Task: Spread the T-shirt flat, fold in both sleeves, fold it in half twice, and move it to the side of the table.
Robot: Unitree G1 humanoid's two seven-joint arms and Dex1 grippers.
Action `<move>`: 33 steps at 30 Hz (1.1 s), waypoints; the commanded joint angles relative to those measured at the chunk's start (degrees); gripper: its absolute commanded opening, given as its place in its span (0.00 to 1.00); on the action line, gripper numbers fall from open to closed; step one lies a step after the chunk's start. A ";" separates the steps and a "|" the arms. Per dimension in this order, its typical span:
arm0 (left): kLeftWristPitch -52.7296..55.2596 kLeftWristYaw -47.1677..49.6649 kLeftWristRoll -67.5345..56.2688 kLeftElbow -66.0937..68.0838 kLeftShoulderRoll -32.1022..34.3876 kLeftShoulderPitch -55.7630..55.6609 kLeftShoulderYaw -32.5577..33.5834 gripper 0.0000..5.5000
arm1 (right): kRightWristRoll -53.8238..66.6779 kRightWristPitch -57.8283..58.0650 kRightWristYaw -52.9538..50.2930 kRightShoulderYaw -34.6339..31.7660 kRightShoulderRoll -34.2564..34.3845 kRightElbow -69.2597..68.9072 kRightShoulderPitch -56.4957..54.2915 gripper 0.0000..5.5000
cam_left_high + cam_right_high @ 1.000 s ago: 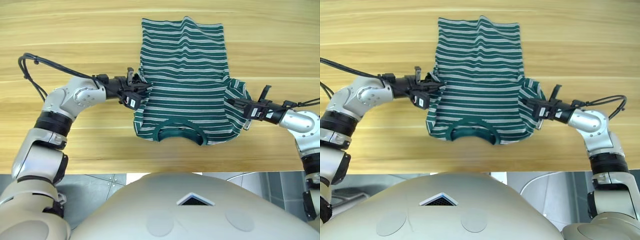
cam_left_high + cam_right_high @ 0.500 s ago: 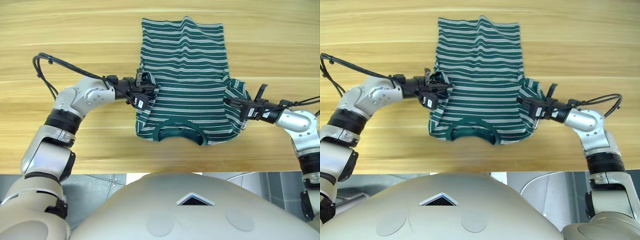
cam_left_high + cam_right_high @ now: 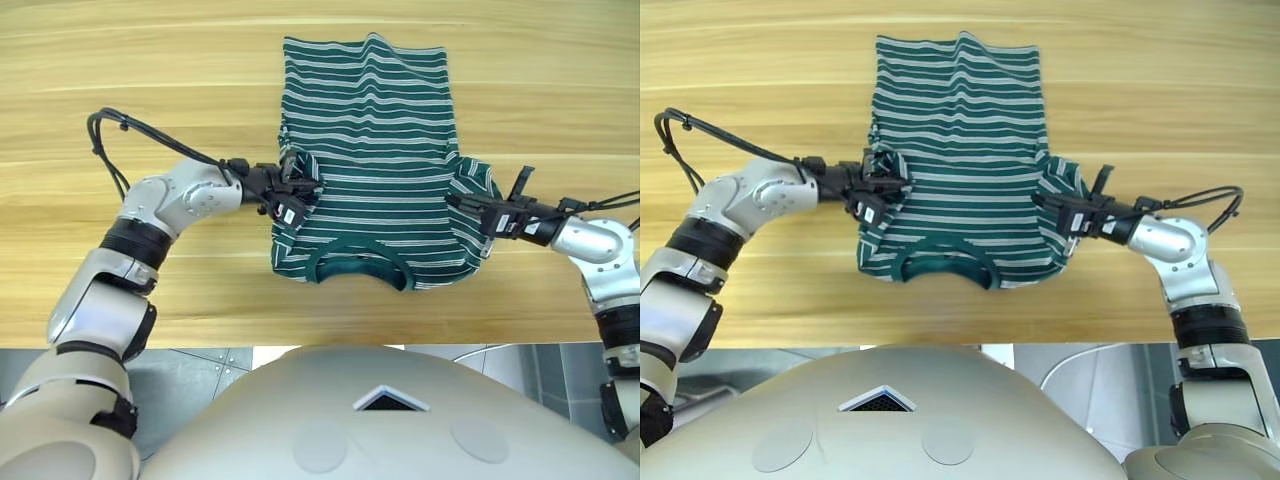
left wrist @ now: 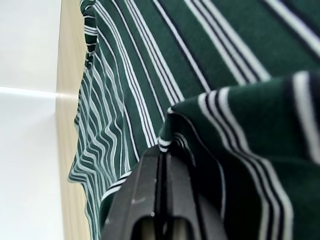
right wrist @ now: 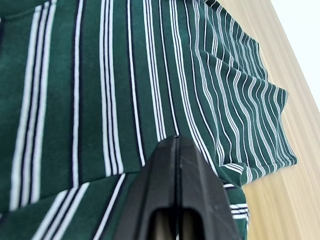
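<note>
Green-and-white striped T-shirt (image 3: 365,130) is pictured mid pale wooden counter (image 3: 120,60), collar toward the robot. In the last sec. its L sleeve was drawn inward over the body by the left claw (image 3: 300,190), pinched tight on cloth. The right claw (image 3: 458,202), likewise clamped on the R sleeve, was barely shifted. Sleeve folds are judged under way.

The T-shirt (image 3: 370,150) is dark green, crossed by thin white stripes in pairs and triples, with a plain green neckband (image 3: 358,244). The bench (image 3: 150,60) is pale yellowish wood with long grain lines. The left claw (image 3: 300,190) and right claw (image 3: 462,205) are black.
</note>
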 commanded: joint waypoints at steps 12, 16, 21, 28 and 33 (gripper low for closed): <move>2.21 -3.12 -4.83 -3.12 -0.31 0.52 0.35 0.41 | 0.60 0.40 0.69 0.22 0.24 -0.39 -1.00 0.00; 1.96 -2.22 -4.34 -3.59 -1.00 1.11 0.06 0.52 | 1.65 0.44 0.04 -0.57 0.80 -0.78 -1.53 0.00; 2.37 -0.60 -3.58 -2.93 -0.94 0.71 0.35 0.67 | 7.59 1.56 -0.74 -5.65 -0.02 -2.20 -1.69 0.09; 3.02 2.03 -1.93 -2.15 0.08 0.06 0.65 0.85 | 3.21 1.64 -4.53 -12.89 -5.82 2.15 2.64 0.30; 3.13 3.29 -2.70 -4.90 2.35 0.76 2.88 0.98 | -3.73 1.29 -7.35 -13.02 -9.02 7.07 6.49 0.45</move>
